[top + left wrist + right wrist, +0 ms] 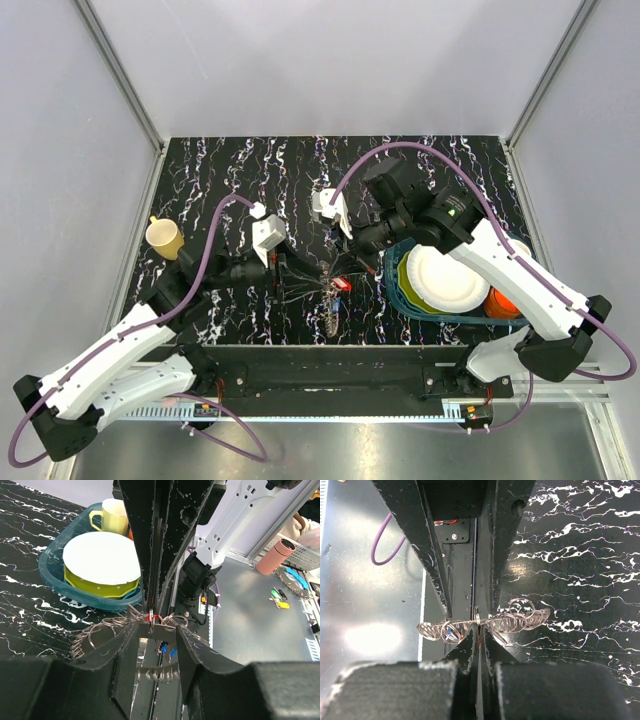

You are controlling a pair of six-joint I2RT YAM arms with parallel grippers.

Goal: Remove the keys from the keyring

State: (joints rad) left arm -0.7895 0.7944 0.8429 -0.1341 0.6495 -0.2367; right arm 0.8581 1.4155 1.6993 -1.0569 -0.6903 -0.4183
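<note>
Keyring [485, 622] first: it's near the front middle of the black marbled table [230, 170], strung between the two grippers where they meet head-on. The biggest thing on the table is the blue tub [50, 575] on the right side, with a white plate [447, 280] stacked on a yellow bowl [95, 587] inside it. A yellow cup [165, 238] sits well apart on the far left.

The left gripper [156, 635] has its jaws part-way apart, with the ring cluster lodged across the tips and touching both fingers. The right gripper [479, 636] is pinched almost closed on a thin loop at the middle of the cluster.

The red key [156, 617] is right at that pinch. The blue key [167, 651] dangles just under the ring.
</note>
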